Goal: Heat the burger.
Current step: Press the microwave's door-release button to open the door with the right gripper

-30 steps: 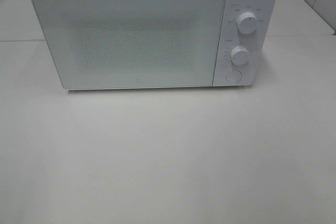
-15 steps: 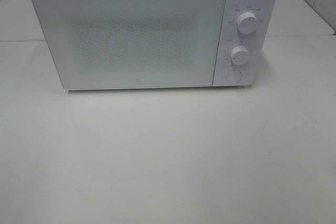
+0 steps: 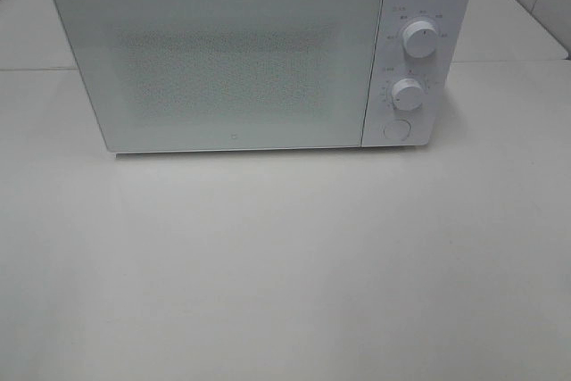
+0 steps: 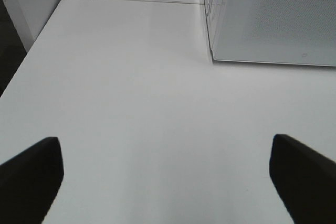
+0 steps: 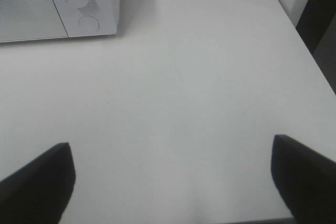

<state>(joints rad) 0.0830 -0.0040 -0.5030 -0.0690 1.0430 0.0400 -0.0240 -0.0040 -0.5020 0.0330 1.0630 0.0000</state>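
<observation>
The burger is out of view. A white microwave (image 3: 223,60) stands at the back of the table with its door shut; the frosted door hides the inside. In the left wrist view my left gripper (image 4: 165,153) is open over bare table, with the microwave's left front corner (image 4: 220,35) ahead of it. My right gripper (image 5: 172,153) is also open with nothing between its fingers, and the microwave's control panel (image 5: 84,3) lies ahead. Neither arm shows in the exterior high view.
The control panel carries an upper knob (image 3: 419,37), a lower knob (image 3: 408,94) and a round button (image 3: 397,128). The white table (image 3: 285,265) stretches in front. Its right edge (image 5: 310,51) and left edge (image 4: 26,61) drop off to dark floor.
</observation>
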